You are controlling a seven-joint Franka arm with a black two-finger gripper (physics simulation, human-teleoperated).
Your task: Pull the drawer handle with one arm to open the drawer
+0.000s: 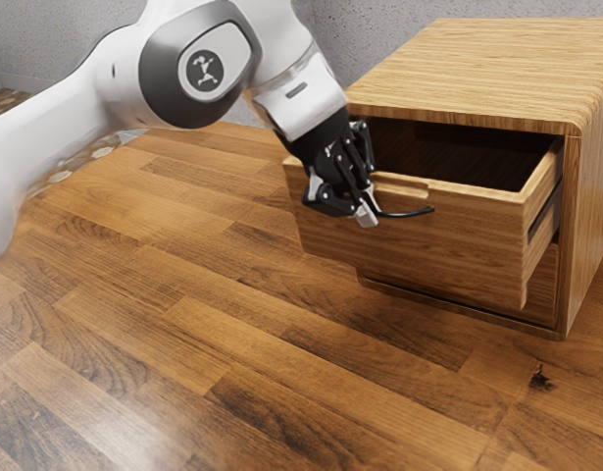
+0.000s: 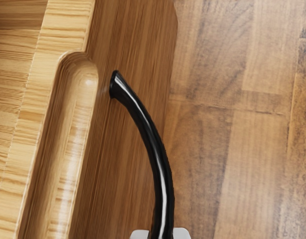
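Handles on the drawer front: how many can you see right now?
1. The black curved handle sits on the front of the pulled-out drawer, with the gripper shut on its end nearest the arm. The top and right side of the cabinet are in view too.

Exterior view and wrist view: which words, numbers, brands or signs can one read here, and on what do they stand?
No readable words or numbers anywhere.
One sign: a white figure-like emblem, without letters, on the arm's dark round joint cap.
The cabinet, drawer and handle carry no text.
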